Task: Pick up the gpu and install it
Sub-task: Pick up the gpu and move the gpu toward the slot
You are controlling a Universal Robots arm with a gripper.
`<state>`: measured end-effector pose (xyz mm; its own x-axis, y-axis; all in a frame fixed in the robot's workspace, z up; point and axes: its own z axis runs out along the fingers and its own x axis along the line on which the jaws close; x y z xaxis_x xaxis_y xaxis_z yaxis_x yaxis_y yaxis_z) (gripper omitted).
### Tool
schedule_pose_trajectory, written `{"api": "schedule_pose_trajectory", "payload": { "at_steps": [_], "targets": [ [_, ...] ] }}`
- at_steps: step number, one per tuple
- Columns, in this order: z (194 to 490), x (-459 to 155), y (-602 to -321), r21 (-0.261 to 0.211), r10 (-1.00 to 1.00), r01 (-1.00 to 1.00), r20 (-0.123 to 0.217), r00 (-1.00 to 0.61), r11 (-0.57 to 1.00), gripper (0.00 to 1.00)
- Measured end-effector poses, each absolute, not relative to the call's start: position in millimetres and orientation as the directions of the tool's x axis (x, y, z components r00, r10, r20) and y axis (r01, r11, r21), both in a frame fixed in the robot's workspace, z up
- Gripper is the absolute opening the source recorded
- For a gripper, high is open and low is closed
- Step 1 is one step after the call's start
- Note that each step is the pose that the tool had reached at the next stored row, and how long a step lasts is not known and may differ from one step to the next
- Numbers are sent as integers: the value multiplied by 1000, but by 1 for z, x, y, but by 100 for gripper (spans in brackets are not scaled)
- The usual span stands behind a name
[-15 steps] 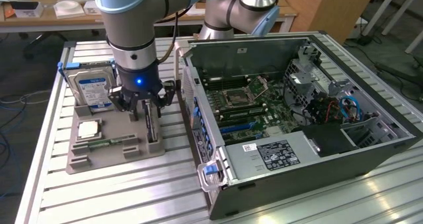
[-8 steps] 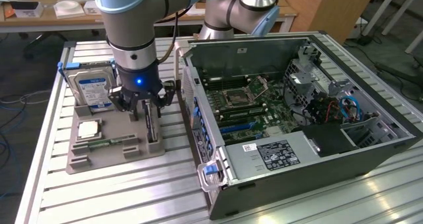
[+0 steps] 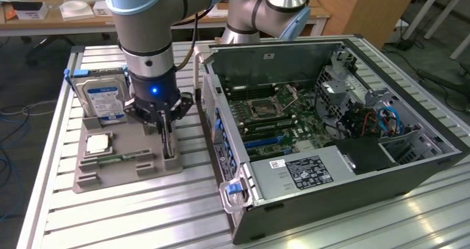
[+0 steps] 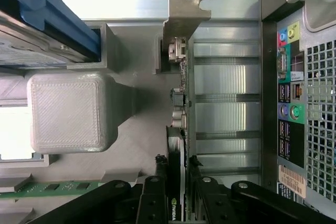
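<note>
Starting at the exterior view's left, you see the hard drive (image 3: 103, 97) standing upright at the back of the grey holder (image 3: 118, 177). Next along, the gpu (image 3: 171, 147) stands on edge in the holder's slot. Your gripper (image 3: 166, 130) sits down over the gpu, its fingers (image 4: 153, 199) pinching the card's two faces. Further right lies the open computer case (image 3: 411, 166), with its motherboard (image 3: 279, 122) exposed.
</note>
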<state>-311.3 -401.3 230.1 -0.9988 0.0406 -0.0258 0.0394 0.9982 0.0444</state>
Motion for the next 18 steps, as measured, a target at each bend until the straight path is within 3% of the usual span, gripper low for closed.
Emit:
{"api": "schedule_pose_trajectory", "payload": {
  "at_steps": [18],
  "targets": [
    [230, -311, -401, 45, 41, 39, -26, -999, 998, 26]
  ]
}}
